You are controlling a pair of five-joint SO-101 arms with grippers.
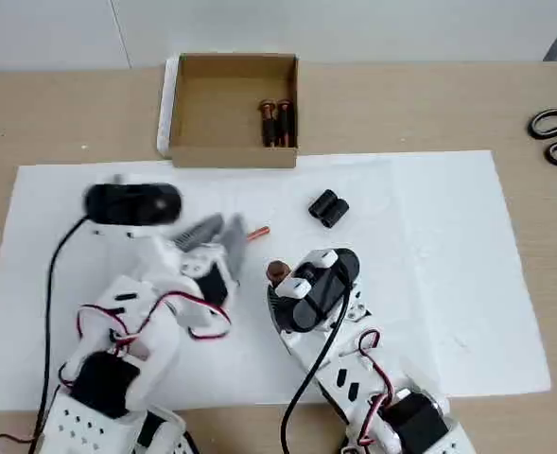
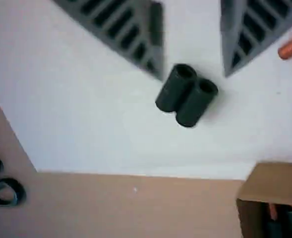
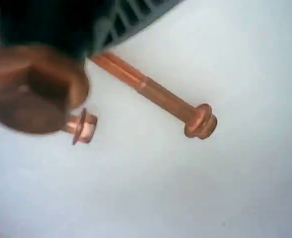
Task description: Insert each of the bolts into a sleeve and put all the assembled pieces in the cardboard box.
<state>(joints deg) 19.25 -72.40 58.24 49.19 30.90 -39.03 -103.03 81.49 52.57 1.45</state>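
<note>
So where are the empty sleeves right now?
In the high view the sleeves lie side by side on the white sheet, near the right front corner of the cardboard box, beyond the right gripper.

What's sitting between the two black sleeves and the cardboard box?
Nothing: just bare white paper between the sleeves and the box, clear in the high view.
</note>
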